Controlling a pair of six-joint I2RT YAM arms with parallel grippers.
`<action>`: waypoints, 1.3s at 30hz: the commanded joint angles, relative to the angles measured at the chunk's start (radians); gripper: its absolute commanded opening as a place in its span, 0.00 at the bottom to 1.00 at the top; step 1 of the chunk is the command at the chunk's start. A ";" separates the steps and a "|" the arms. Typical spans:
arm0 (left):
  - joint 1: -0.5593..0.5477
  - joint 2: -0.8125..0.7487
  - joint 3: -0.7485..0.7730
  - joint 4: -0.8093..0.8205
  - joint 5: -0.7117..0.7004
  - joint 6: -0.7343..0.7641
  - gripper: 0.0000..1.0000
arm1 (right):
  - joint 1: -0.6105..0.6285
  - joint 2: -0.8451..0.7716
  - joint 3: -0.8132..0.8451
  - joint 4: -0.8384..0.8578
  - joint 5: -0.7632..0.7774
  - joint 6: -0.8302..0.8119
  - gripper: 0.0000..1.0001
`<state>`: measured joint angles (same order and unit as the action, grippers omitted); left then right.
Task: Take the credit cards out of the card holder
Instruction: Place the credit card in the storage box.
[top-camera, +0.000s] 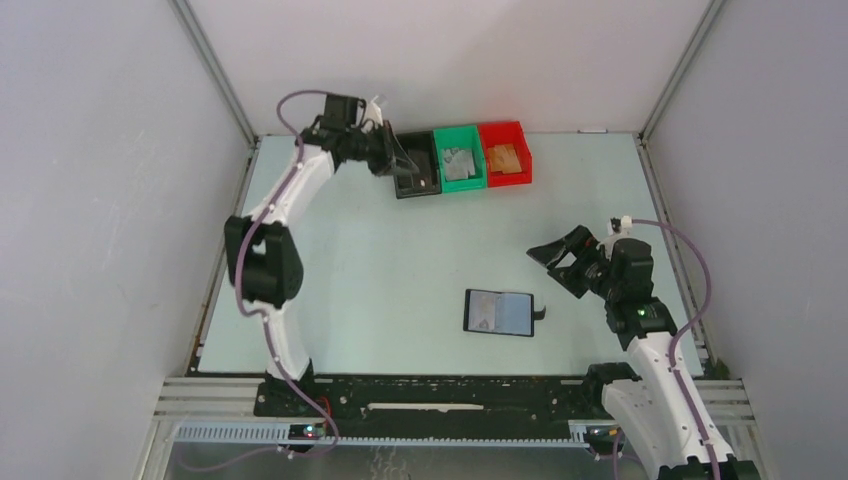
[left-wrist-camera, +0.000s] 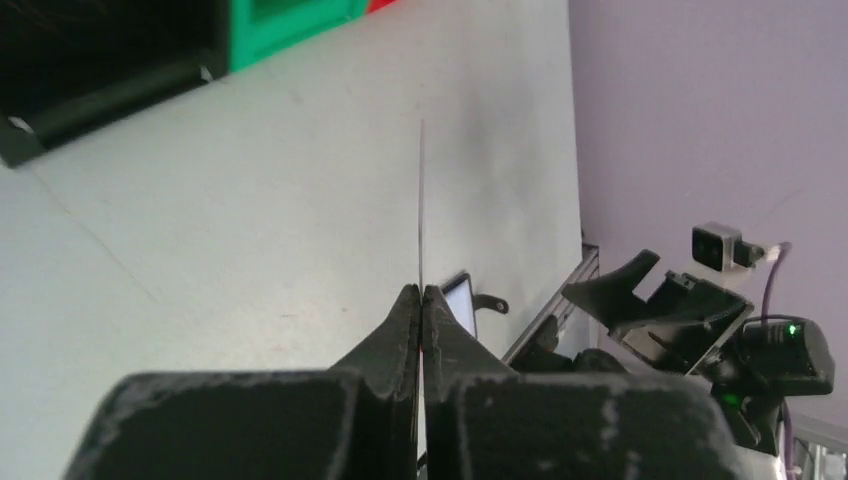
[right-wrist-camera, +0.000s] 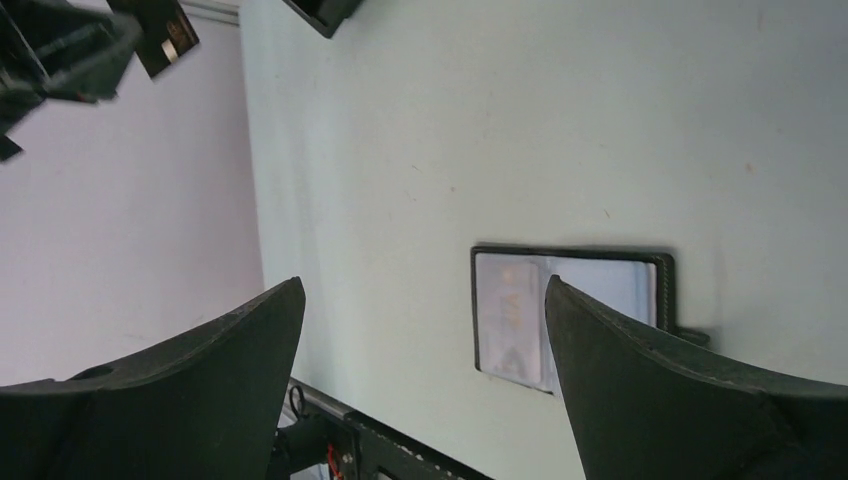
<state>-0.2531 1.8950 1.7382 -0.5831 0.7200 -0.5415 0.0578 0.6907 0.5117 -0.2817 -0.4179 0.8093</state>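
Observation:
The black card holder (top-camera: 500, 312) lies open on the table near the front middle, strap tab to its right. A pale grey card (right-wrist-camera: 508, 315) shows in its left pocket. My left gripper (top-camera: 395, 158) is at the back, over the black bin (top-camera: 417, 168), and is shut on a thin card seen edge-on (left-wrist-camera: 421, 200) between the fingertips (left-wrist-camera: 421, 292). My right gripper (top-camera: 565, 262) is open and empty, up and to the right of the holder. In the right wrist view the holder (right-wrist-camera: 570, 310) lies ahead of the spread jaws (right-wrist-camera: 425, 330).
A green bin (top-camera: 460, 158) with grey cards and a red bin (top-camera: 504, 153) with an orange-tan card stand in a row right of the black bin at the back. White walls close in the table on three sides.

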 joint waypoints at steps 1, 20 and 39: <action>0.047 0.215 0.355 -0.271 -0.071 0.131 0.00 | -0.003 -0.028 0.028 -0.081 0.039 -0.045 0.98; 0.079 0.590 0.684 0.072 -0.164 -0.012 0.00 | 0.000 0.029 0.067 -0.126 0.037 -0.035 0.97; 0.063 0.730 0.767 0.115 -0.197 -0.038 0.06 | 0.012 0.035 0.068 -0.146 0.049 -0.021 0.96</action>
<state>-0.1814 2.6320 2.4577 -0.4805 0.5335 -0.5762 0.0612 0.7258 0.5446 -0.4412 -0.3782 0.7876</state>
